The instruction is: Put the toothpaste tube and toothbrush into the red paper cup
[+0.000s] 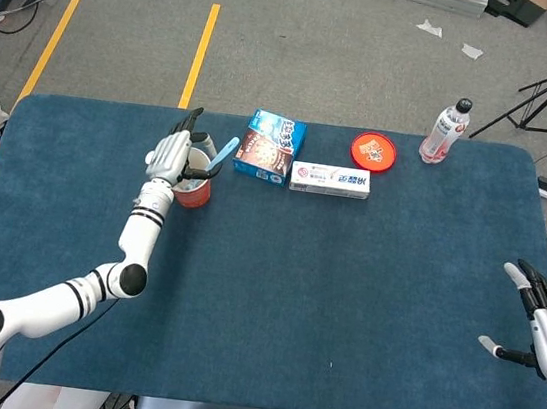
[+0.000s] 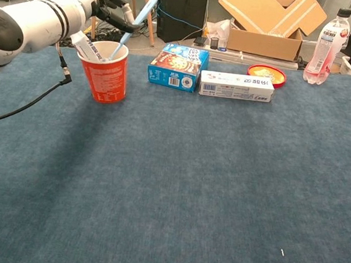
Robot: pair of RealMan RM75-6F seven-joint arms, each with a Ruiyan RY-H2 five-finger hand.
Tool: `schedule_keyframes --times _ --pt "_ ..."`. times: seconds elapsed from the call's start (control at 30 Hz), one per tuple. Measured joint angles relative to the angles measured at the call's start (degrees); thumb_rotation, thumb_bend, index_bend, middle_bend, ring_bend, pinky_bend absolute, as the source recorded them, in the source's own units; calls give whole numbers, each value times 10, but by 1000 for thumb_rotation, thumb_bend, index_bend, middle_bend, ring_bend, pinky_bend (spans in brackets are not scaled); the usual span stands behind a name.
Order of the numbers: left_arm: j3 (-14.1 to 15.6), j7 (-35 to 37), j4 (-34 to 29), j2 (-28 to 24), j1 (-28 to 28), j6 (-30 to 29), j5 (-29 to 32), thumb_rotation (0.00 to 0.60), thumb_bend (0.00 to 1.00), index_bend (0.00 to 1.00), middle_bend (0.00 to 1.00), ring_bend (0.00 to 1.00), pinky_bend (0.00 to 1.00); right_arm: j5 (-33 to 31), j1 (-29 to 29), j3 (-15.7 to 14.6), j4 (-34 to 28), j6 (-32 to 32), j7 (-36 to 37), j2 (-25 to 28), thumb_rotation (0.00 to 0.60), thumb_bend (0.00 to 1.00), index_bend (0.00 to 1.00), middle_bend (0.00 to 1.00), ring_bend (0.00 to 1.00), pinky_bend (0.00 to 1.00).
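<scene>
The red paper cup [image 2: 109, 75] stands at the back left of the blue table; in the head view the cup [image 1: 194, 192] is partly under my left hand [image 1: 170, 153]. A white toothpaste tube [image 2: 84, 44] leans inside it against the left rim. My left hand [image 2: 101, 1] hovers just above the cup and pinches the light blue toothbrush [image 2: 134, 26] partway along its handle. The brush tilts right, with its lower end inside the cup. My right hand [image 1: 542, 323] hangs open at the table's right edge, holding nothing.
Right of the cup lie a blue box [image 2: 178, 65], a long white toothpaste carton [image 2: 236, 86] and a red lid [image 2: 267, 74]. A clear bottle [image 2: 327, 46] stands at the back right. Cardboard boxes sit behind the table.
</scene>
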State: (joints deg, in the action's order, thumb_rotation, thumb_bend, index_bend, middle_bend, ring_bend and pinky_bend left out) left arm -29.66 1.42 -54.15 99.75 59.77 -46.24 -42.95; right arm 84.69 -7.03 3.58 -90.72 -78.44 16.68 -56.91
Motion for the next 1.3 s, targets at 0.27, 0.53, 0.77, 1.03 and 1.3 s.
schedule_keyframes --times 0.27,0.53,0.77,1.03,1.3 --pt "13 27 3 -4 -14 18 -26 600 312 528 0 0 0 -2 -2 0 -1 3 -3 -1 600 0 0 0 0 235" --pt "21 30 2 -7 -22 22 -34 600 312 346 0 0 0 0 0 -1 -3 -1 -5 -1 600 0 0 0 0 235" --pt "22 26 -15 -12 -28 17 -34 600 311 253 0 0 0 7 2 -2 -5 -8 -6 0 600 0 0 0 0 235" --pt "27 8 -86 -36 -47 -18 -41 600 311 224 0 0 0 24 7 -8 -12 -22 -15 1 600 0 0 0 0 235" --pt "33 -57 -230 -89 -74 -79 -32 600 312 214 0 0 0 41 11 -14 -23 -35 -33 -1 600 0 0 0 0 235"
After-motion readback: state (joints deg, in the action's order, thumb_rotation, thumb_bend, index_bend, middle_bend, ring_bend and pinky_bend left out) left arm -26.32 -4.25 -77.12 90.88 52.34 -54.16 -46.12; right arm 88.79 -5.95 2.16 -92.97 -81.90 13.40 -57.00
